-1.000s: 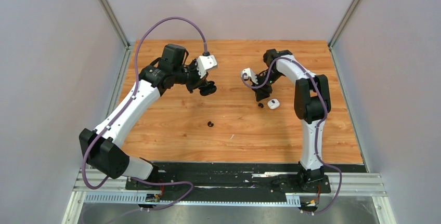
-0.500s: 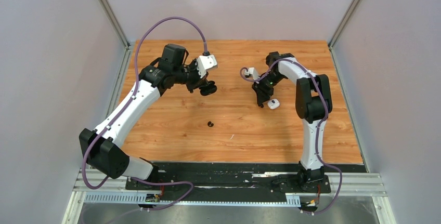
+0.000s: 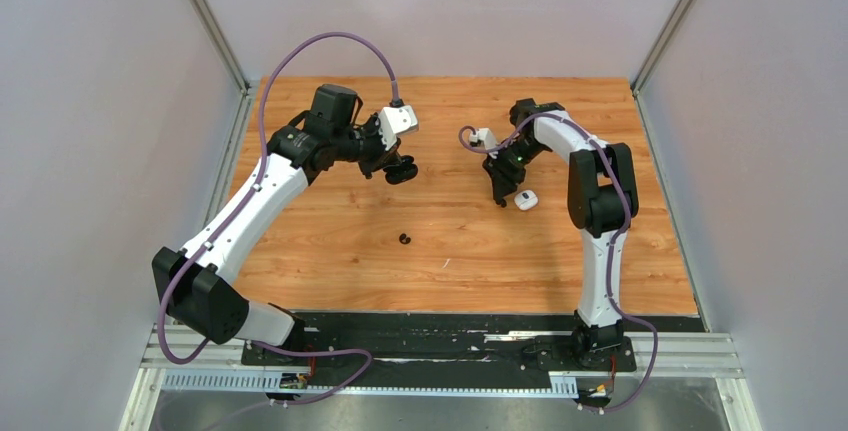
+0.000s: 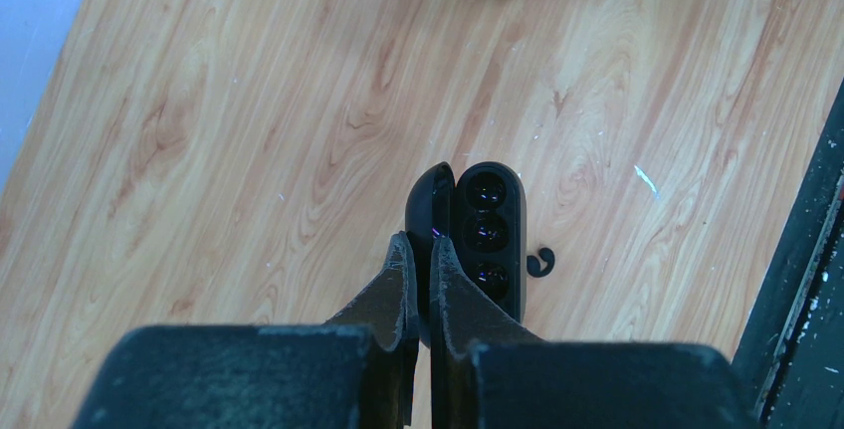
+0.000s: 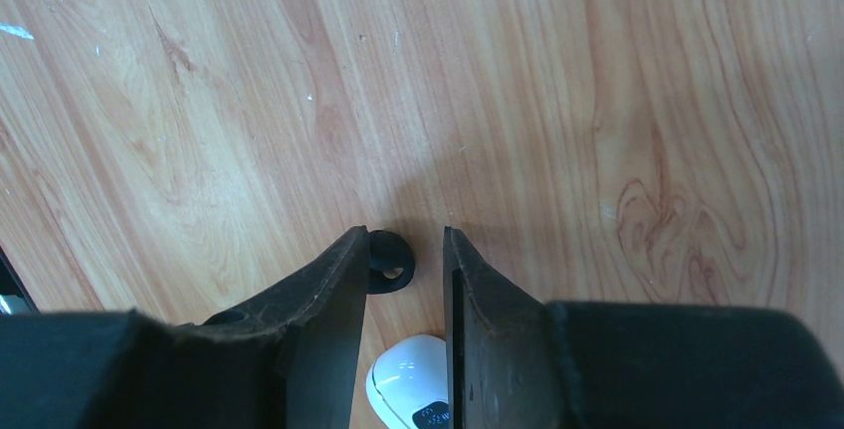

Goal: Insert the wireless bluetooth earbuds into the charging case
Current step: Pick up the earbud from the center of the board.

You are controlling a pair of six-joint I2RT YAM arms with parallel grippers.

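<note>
Two black earbuds in view, both lying on the wooden table point(image 3: 330, 251). First black earbud point(image 5: 390, 262) sitting between the parted fingers of the right gripper point(image 5: 401, 242), close against the finger on the left of the right wrist view, not clamped. Second black earbud point(image 3: 404, 239) lying alone near the middle of the table, well apart from both grippers in the top view. In the left wrist view, this earbud on the wood just beside the black charging case point(image 4: 488, 235). Black charging case held off the table, lid point(image 4: 428, 212) swung open to one side, dark glossy hollows showing in the body; contents of the hollows not distinguishable. Left gripper point(image 4: 420, 246) closed on the near end of the black charging case, fingers almost together. Right gripper lowered to the table on the right half, jaws open around the first black earbud. White charging case point(image 5: 408, 399) resting on the wood just beside the right gripper's fingers, small display with digits facing up; open or closed state not distinguishable. Purple cable point(image 3: 330, 39) looping above the left arm.
</note>
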